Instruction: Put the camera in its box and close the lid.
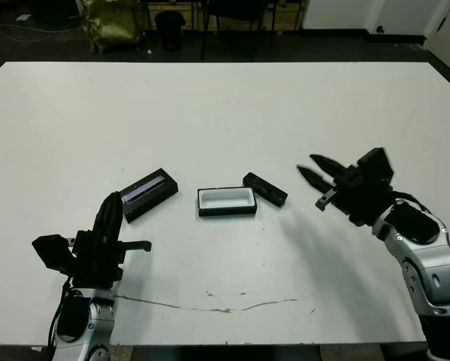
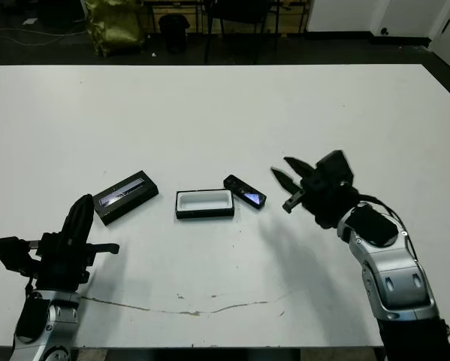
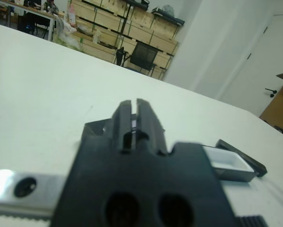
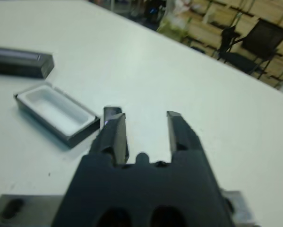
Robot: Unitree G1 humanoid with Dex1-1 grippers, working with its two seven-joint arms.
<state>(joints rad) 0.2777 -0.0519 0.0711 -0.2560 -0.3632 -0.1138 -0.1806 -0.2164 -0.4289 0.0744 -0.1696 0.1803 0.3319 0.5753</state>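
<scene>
The box (image 1: 226, 201), a shallow black tray with a white lining, lies open and empty at the table's middle. Just right of it lies the camera (image 1: 264, 189), a slim black bar set at an angle. Left of the box rests the lid (image 1: 149, 194), black with a silvery stripe. My right gripper (image 1: 312, 174) hovers open to the right of the camera, fingers pointing toward it; in the right wrist view the camera (image 4: 111, 112) peeks out behind one finger (image 4: 114, 136). My left gripper (image 1: 109, 210) is shut and empty, near the lid's front left.
A thin dark crack line (image 1: 209, 304) runs across the white table (image 1: 225, 113) near its front edge. Beyond the far edge stand chairs, a yellow-green bag (image 1: 108, 22) and a dark floor.
</scene>
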